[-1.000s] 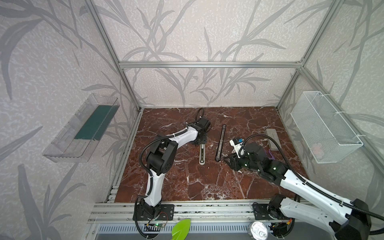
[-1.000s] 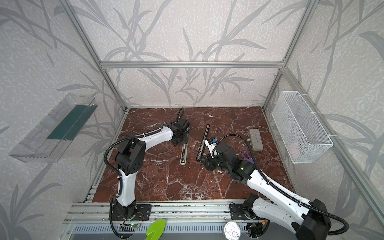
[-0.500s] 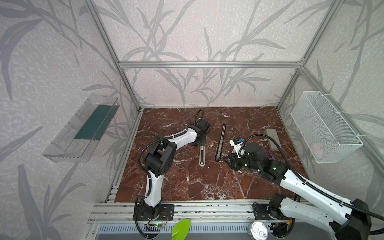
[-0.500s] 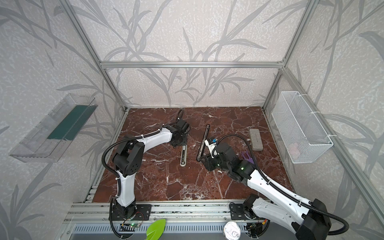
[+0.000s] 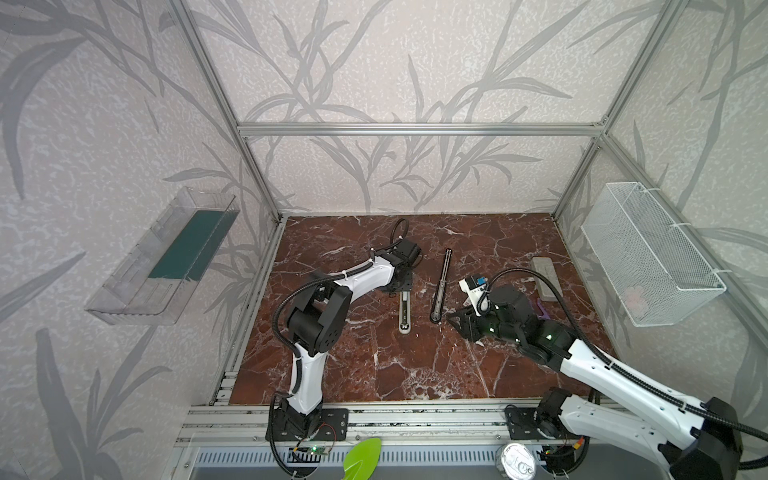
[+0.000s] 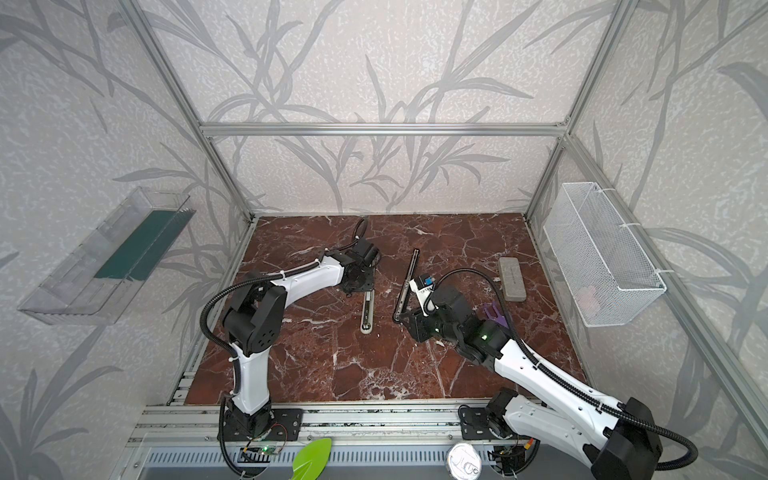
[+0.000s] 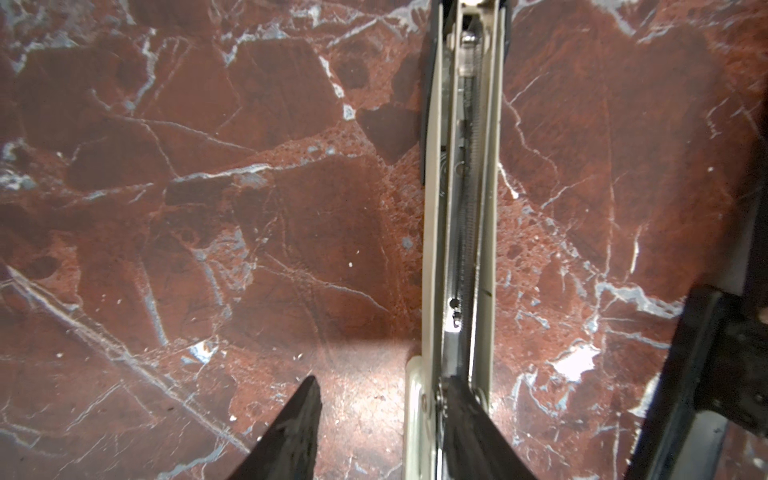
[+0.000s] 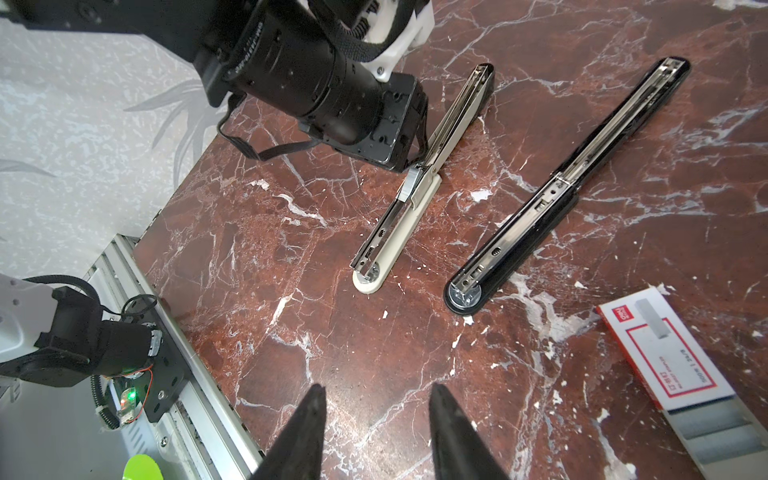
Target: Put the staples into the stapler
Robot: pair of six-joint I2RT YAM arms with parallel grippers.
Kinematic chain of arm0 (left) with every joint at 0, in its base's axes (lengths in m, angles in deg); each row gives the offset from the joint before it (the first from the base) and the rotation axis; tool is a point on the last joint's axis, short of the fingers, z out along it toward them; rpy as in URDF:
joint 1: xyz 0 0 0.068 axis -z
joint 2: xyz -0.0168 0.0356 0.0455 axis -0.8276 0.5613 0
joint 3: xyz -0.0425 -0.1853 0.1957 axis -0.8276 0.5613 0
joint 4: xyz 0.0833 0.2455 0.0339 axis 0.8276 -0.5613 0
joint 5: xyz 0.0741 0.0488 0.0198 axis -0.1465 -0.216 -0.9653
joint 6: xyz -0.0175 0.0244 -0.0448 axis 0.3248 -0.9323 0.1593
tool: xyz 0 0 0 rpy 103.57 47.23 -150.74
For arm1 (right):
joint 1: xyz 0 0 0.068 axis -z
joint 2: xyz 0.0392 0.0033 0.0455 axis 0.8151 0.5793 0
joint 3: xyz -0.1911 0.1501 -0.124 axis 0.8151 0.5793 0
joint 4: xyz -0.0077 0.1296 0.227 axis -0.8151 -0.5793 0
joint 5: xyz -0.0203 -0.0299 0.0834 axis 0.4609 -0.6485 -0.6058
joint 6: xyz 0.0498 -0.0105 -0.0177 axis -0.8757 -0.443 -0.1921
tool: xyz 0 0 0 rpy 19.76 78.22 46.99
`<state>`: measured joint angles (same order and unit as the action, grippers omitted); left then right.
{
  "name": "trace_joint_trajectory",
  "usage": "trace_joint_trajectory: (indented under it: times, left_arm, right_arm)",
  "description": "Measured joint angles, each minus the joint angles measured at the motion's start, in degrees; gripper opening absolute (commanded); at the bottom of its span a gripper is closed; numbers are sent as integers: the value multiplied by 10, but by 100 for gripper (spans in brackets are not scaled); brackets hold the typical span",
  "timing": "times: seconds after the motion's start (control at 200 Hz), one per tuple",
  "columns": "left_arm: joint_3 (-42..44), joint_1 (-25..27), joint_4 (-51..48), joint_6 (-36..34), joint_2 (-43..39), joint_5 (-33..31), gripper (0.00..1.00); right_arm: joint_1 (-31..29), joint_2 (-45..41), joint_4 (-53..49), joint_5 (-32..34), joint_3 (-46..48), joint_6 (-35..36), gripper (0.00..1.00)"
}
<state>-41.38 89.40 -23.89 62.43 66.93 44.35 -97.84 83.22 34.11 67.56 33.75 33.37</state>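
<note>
Nearest, the right gripper (image 8: 378,399) hangs high over the table (image 8: 291,332), jaws half apart and empty, with the staples (image 8: 665,357) just beside it at two o'clock (far wall as twelve), grey strips (image 8: 719,428) showing at the box's open end. The box looks light and crushable, the strips stiff but brittle, so a gentle pinch across a strip's long sides seems best. Farther, at ten o'clock, the left gripper (image 7: 383,380) stands part open, clamping nothing, one finger (image 7: 469,424) over the cream stapler (image 7: 457,228).
</note>
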Motion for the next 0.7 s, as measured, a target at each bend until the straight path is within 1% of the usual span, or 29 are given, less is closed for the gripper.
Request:
trace_joint_trajectory:
  times: [0.26,0.395,0.7]
  left_arm:
    - [5,5,-1,0,-7,0,48]
    - [7,6,-2,1,-7,0,45]
    - [13,7,-4,2,-8,2,44]
  right_arm:
    - [0,0,0,0,0,0,42]
    - [0,0,0,0,0,0,42]
    - [0,0,0,0,0,0,42]
